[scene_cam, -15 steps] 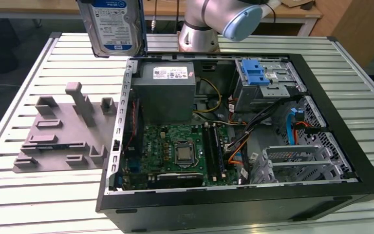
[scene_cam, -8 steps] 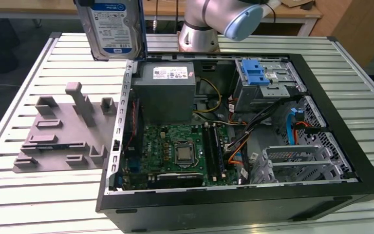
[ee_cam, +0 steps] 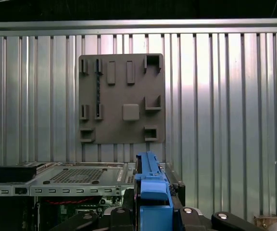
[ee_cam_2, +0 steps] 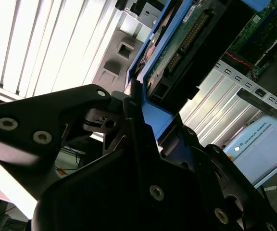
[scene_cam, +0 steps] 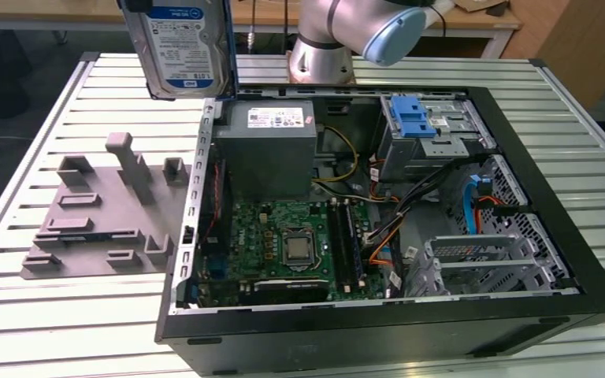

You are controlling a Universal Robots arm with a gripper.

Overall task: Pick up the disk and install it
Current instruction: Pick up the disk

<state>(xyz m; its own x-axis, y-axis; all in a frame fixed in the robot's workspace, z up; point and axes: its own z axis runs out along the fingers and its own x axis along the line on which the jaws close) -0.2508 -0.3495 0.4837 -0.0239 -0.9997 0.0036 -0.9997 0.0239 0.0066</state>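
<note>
The disk [scene_cam: 182, 47], a silver drive with a white-and-blue label in a blue bracket, hangs upright in the air above the back corner of the open computer case [scene_cam: 387, 323] on the exterior view's left. My gripper [ee_cam_2: 150, 113] is shut on the disk's blue bracket [ee_cam_2: 154, 118]. The disk's green circuit side [ee_cam_2: 177, 43] shows past the black fingers [ee_cam_2: 131, 103]. In the first wrist view the bracket's edge [ee_cam: 150, 180] stands up between the two sides of the gripper [ee_cam: 153, 211].
Inside the case lie a grey power-supply box [scene_cam: 271, 150], a motherboard [scene_cam: 292, 244] and a grey drive cage with a blue latch [scene_cam: 421, 126]. A grey fixture plate [scene_cam: 103, 213] [ee_cam: 121, 103] rests on the slatted metal table [scene_cam: 50, 315]. The arm's base [scene_cam: 324, 47] stands behind the case.
</note>
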